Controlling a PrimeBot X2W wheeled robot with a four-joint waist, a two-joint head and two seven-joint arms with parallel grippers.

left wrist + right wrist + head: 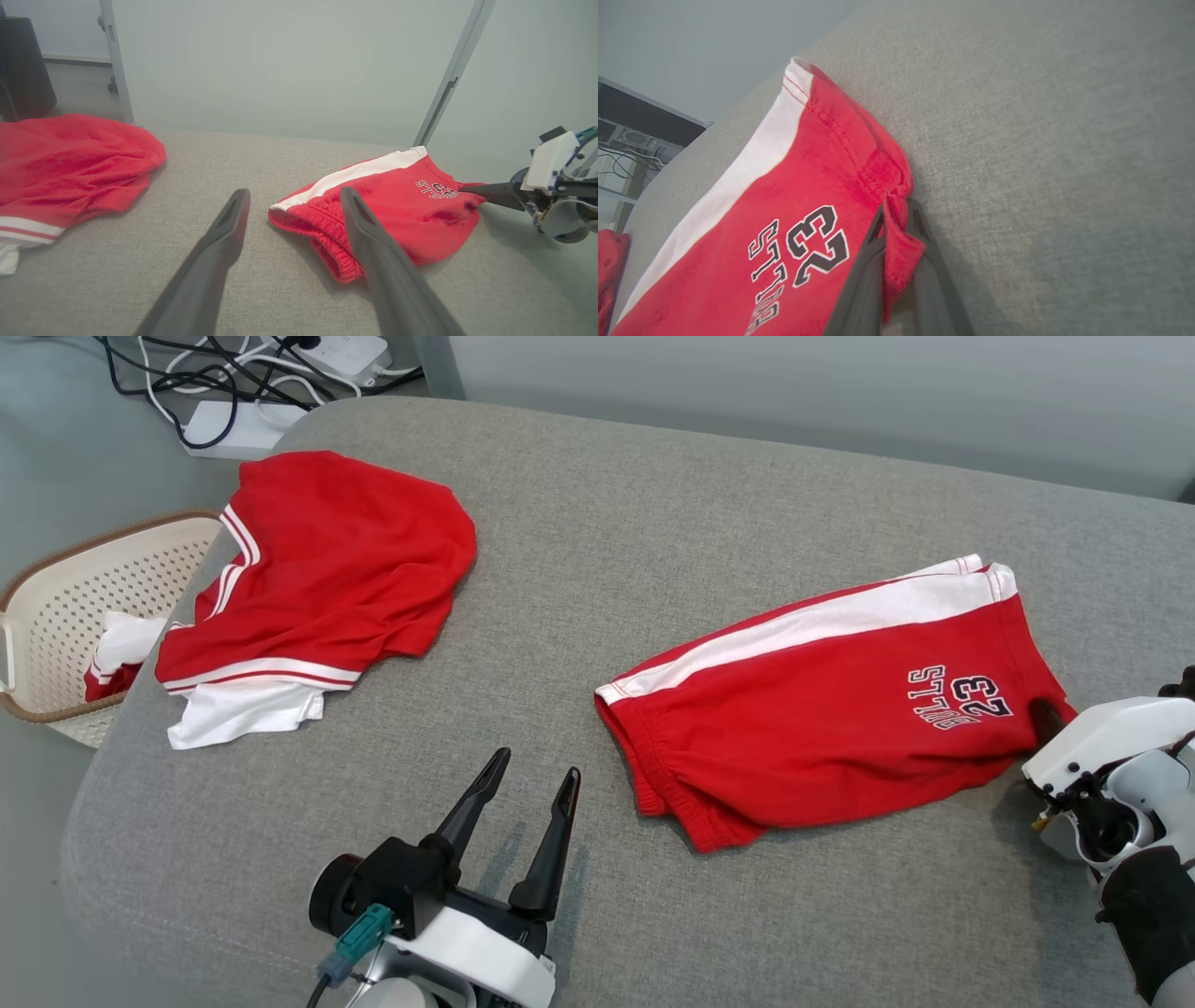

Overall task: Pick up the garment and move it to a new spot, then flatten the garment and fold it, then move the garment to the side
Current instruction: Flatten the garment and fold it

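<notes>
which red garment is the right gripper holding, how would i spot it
On the grey cushion, look to the robot's right, where the right gripper is shut on a hem corner. Those are the red shorts; the printed 23 sets them apart from the red top at left.

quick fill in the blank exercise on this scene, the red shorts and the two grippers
1. The right gripper is shut on a corner of the red shorts, beside the printed number ____.
2. The left gripper hovers over the cushion with its jaws ____.
3. The stripe along the side of the shorts is ____.
4. In the head view, the basket sits off the cushion's ____ edge.

Missing words: 23; open; white; left
</notes>
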